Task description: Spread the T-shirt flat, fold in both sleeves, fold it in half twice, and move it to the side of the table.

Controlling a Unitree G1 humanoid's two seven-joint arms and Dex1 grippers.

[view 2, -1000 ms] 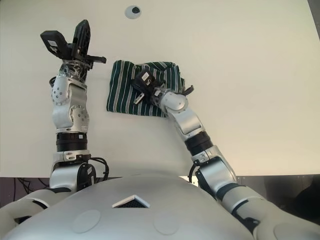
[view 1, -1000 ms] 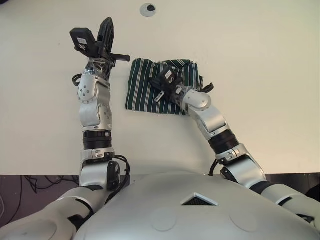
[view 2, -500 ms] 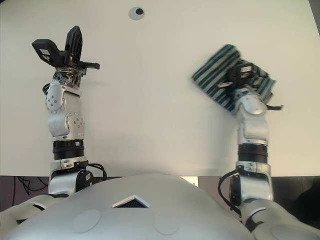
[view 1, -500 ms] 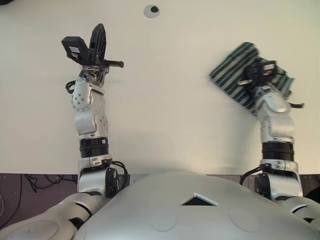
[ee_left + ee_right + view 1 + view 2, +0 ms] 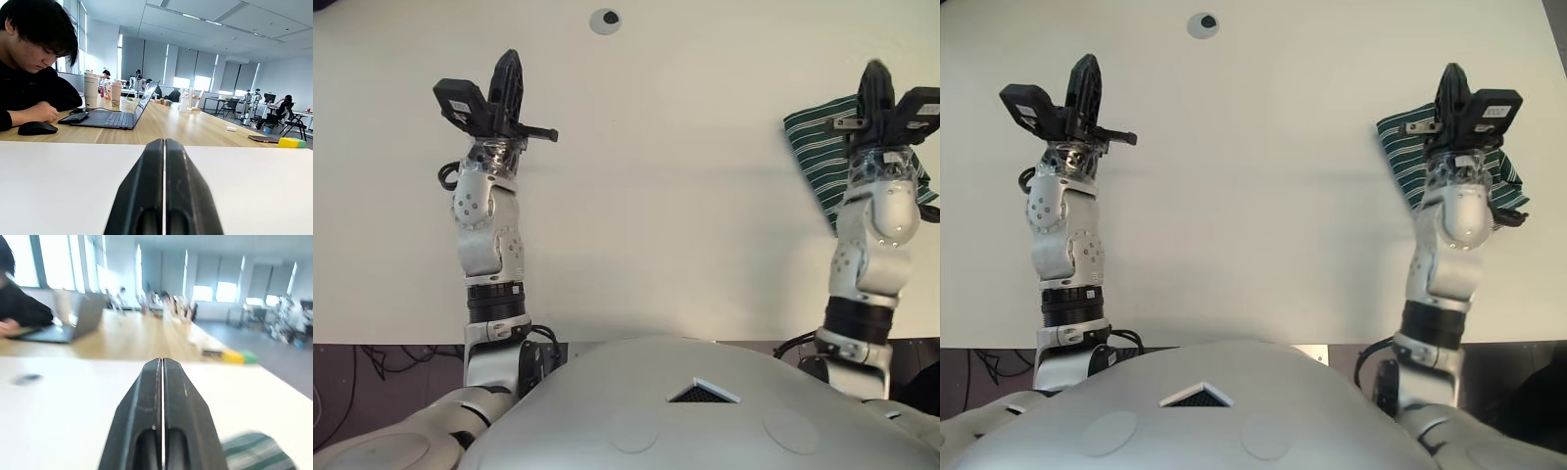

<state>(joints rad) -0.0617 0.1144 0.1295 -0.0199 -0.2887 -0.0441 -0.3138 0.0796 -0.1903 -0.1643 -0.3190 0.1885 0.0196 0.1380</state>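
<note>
T-shirt (image 5: 1402, 147) folded on table (image 5: 1263, 147), right pincer (image 5: 1449, 70) closed

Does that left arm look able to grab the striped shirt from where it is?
Probably not: the T-shirt lies at the table's right side by the right gripper, far across from the left gripper.

**T-shirt at right side of table**

Folded T-shirt (image 5: 815, 137) lies on the table (image 5: 685, 196) near its right edge, partly behind the right tool (image 5: 873, 69). Left tool (image 5: 511, 61) is well apart, over the table's left side. Small round disc (image 5: 604, 19) sits near the far edge, between them.
</note>
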